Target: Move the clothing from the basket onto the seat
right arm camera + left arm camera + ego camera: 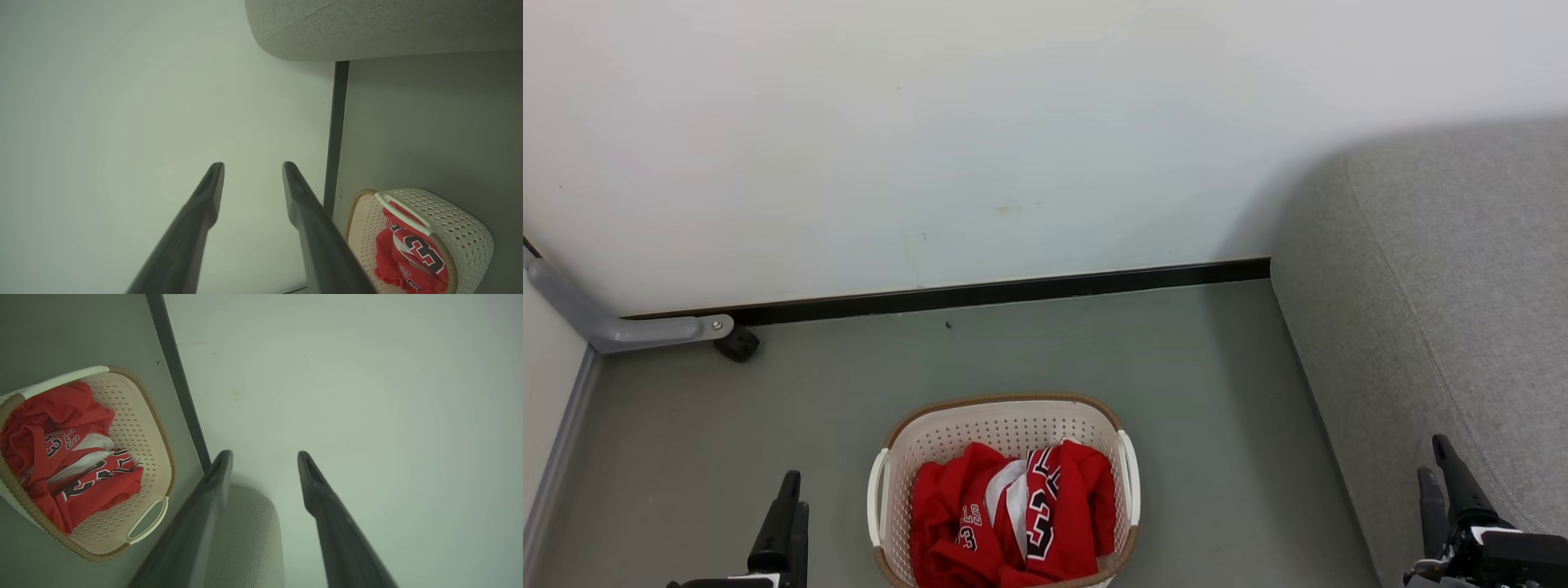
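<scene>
Inspection finding: the clothing, red fabric with white trim and black-and-white numerals, lies crumpled inside the basket. It is heaped toward the near side, and the far perforated wall stands bare above it. The basket rests on the grey floor at the lower middle of the head view, clear of the dark skirting along the wall. The seat stands to the robot's right of the basket, with a strip of floor between them. The left gripper sits at the lower left of the head view, fingers pointing up. It is near the basket's left handle but apart from it, and touches neither basket nor clothing. In the left wrist view its fingers are spread, with the wall and a corner of the seat between them, and the clothing lies off to their left. The right gripper sits at the lower right against the seat's front edge, well apart from the basket. In the right wrist view its fingers are likewise spread on bare wall, and the clothing lies off to the lower right of them.
</scene>
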Tool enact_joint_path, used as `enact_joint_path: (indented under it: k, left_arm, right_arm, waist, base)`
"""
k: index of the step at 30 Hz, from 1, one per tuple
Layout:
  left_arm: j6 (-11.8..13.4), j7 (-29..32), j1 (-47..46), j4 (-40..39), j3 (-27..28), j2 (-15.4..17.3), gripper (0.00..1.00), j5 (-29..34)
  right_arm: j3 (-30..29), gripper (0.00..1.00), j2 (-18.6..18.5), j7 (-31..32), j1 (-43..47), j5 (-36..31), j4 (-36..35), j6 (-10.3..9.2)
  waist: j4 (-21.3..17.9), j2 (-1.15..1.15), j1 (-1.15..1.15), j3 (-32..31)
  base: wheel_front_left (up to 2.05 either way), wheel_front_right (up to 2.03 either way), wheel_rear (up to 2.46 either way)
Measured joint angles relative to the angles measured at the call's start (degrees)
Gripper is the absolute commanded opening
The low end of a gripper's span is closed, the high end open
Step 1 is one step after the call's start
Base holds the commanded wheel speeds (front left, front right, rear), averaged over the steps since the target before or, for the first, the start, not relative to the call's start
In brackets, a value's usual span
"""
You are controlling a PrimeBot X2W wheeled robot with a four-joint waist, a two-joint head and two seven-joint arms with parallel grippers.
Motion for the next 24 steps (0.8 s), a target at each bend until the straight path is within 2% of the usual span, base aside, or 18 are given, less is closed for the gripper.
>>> enact_joint_path:
  k: [16, 24]
  left_arm:
    - [-0.01, -2.30, -2.01, 1.08, -1.08, 0.12, 1.00, 0.69]
    - [-0.01, -3.99, -3.41, 2.29, -2.32, 0.64, 1.00, 3.43]
  right_arm:
    - [2.52, 1.00, -0.15, -1.35, -2.47, -2.53, 0.80, 0.01]
    - [4.93, 1.00, -0.75, -2.81, -4.13, -5.64, 1.98, 0.01]
  waist:
    - [-0.01, 0.00, 0.00, 0.30]
    - [-0.02, 0.00, 0.00, 0.43]
  base:
    - [0.00, 0.00, 0.00]
    - [0.00, 0.00, 0.00]
